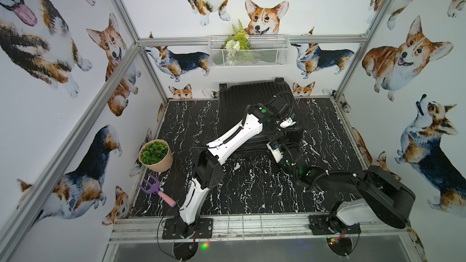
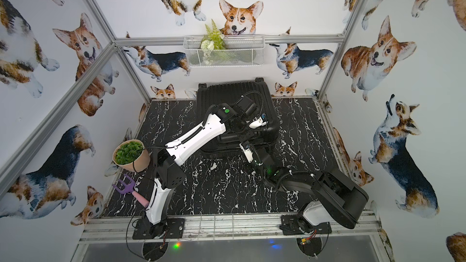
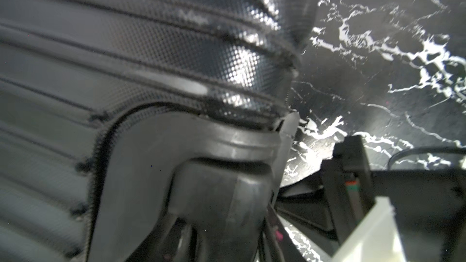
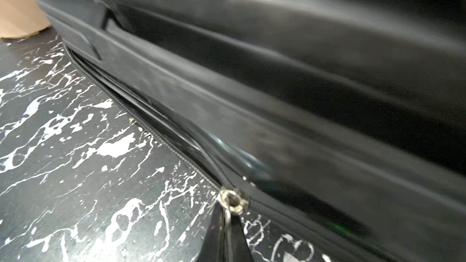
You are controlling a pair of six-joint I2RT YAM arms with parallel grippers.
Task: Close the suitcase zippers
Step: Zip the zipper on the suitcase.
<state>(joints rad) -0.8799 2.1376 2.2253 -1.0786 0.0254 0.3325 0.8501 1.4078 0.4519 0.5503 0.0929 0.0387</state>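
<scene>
Right pincer point(image 4: 228, 228) is squeezed tight on the little zipper pull point(image 4: 233, 201). The pull sits low on the front side of the suitcase point(image 1: 242, 97), close to the table point(image 1: 252, 190). On one side of the pull the zipper point(image 4: 151, 137) is split into two lines with a gap. On the other side it looks joined. Left pincer point(image 1: 282, 132) is over the top of the suitcase, near its front right corner, and I cannot tell if it is spread or pressed together. The black suitcase lies flat at the back middle of the black and white table, right up by the back wall. A plant pot point(image 1: 155, 156) and a purple garden fork point(image 1: 156, 190) with a pink handle sit by the left edge, well apart from the suitcase. A white wire basket point(image 1: 248, 51) with leaves in it hangs on the back wall above.
</scene>
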